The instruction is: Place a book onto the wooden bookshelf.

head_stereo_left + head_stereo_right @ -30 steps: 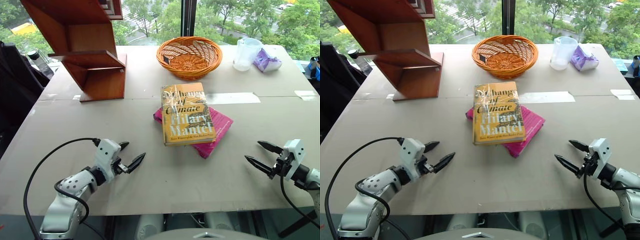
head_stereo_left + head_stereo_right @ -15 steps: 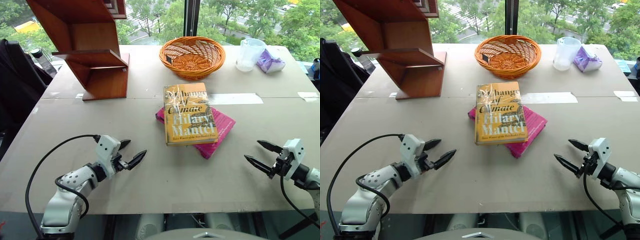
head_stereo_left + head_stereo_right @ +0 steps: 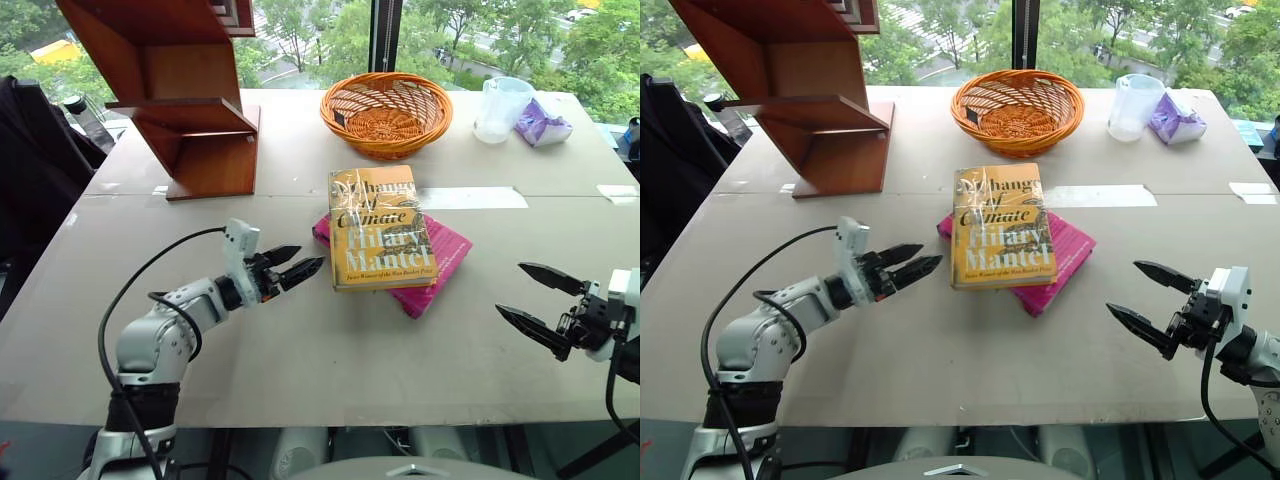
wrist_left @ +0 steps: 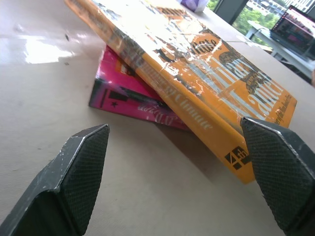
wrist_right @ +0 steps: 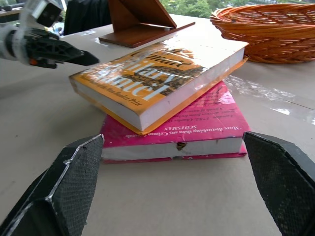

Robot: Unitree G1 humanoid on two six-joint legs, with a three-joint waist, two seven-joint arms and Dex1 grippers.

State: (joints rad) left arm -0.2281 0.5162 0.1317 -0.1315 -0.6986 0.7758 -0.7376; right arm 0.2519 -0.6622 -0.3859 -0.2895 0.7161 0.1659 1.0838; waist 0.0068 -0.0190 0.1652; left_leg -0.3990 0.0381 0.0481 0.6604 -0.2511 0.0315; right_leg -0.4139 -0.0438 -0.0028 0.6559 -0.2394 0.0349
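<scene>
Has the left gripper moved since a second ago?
Yes. The left gripper, open, has come up and across toward the book, its tips now near the spine edge.

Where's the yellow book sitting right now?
The yellow book lies flat mid-table, resting on top of a pink book, nearer the robot than the wicker basket. The open left gripper is just off its left edge.

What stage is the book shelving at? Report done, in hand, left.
Done: nothing; the book lies on the pink book, and the wooden bookshelf holds none. In hand: the left gripper, open, is near the book's spine; the right gripper is open, apart. Left: grasp, lift, place.
</scene>
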